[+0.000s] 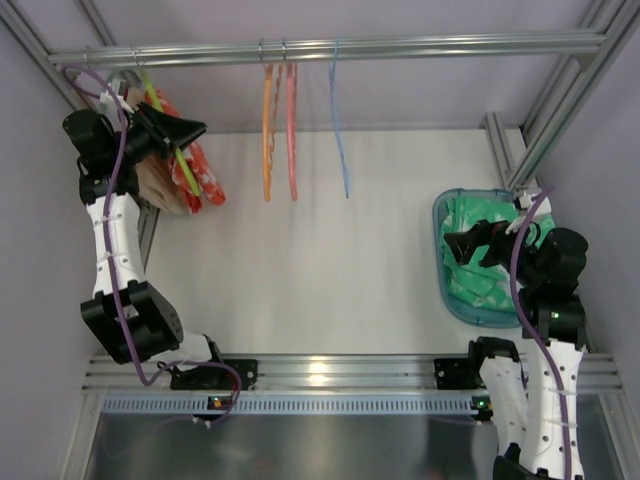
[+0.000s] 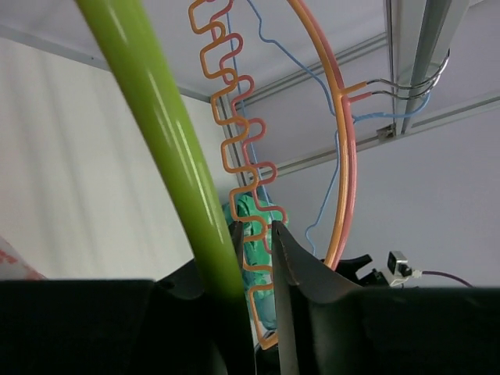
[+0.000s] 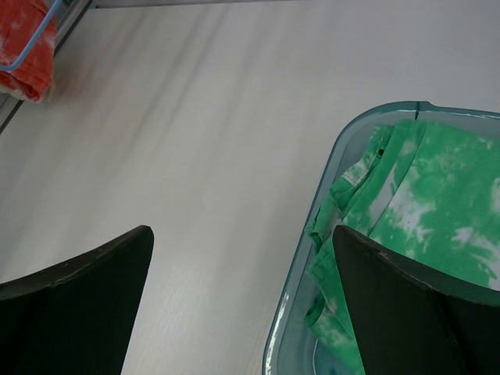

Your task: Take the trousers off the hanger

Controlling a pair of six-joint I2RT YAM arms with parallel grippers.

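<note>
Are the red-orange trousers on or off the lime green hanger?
On: the soft red-orange trousers hang draped on the thin lime-green plastic hanger.

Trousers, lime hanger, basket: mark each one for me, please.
Trousers (image 1: 208, 180): top view, on the hanging red-orange fold.
Hanger (image 2: 168, 156): left wrist view, on the middle of its bar.
Basket (image 3: 291, 312): right wrist view, on its left wall.

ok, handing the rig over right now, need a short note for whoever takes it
Left gripper: raised at the left end of the rail, right against the lime hanger. Jaws nearly together; can't tell if it grips the bar.
Right gripper: open, empty, over the rim of the teal bin.
Trousers: draped on the hanger, beside a tan garment.
Done: nothing removed yet.
Left: pull the trousers off the hanger.
</note>
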